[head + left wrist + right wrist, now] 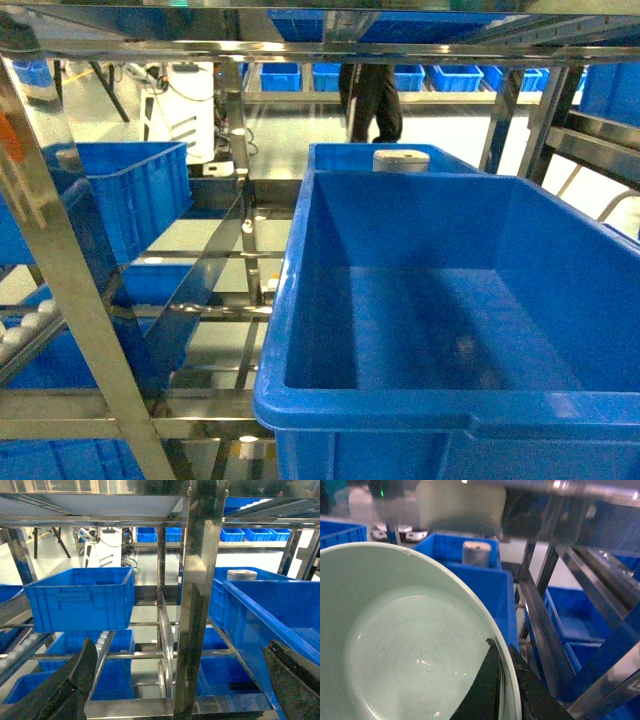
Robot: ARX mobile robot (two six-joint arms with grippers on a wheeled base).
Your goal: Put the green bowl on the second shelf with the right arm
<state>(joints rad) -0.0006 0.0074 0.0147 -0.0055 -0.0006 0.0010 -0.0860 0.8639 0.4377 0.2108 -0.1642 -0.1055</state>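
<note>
- Head view: was evenly lit from overhead; the background floor beyond the rack was overexposed, nearly white. Steel rack upright (70, 300) carried streaky mirror-like reflections. Large blue bin (450, 300) showed soft shadow along its inner left wall and dull sheen on its floor. Slightly soft and grainy throughout.
- Left wrist view: was bright; the central steel post (197, 600) glared with smeared reflections. Dark gripper fingers (65, 690) at the lower corners were blurred.
- Right wrist view: was dimmer. Green bowl (395, 645) lay close, softly focused, with faint specular rings; the upper background was blurred.
</note>
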